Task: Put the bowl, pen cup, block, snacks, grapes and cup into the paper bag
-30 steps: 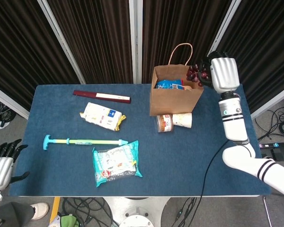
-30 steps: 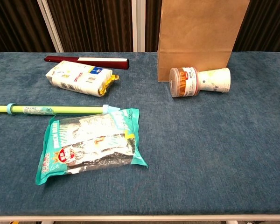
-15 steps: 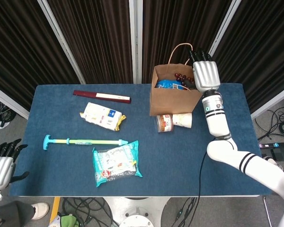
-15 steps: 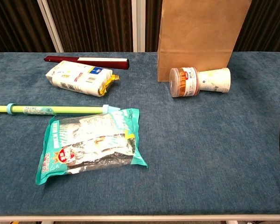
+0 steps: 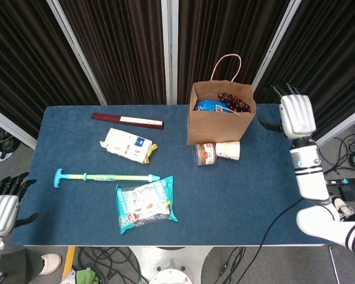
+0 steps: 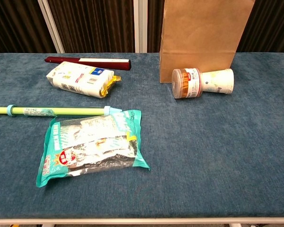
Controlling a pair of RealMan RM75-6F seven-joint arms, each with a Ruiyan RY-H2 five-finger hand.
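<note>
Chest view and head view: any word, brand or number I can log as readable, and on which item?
No text reads clearly in either view.
Teal snack bag: printing and a red round logo, blurred.
White packet: a blue patch and lines of print, too small.
Paper cup: small marks, unreadable.
Jar: label print too small.
Paper bag: plain, no text.

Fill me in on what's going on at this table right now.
A two-armed robot is packing a paper bag at the back of the table. Grapes lie in the bag's open top beside a blue item. The right hand is open and empty, raised to the right of the bag. A cup lies on its side against the bag's front, not yet packed. The left hand hangs open off the table's near left corner.
</note>
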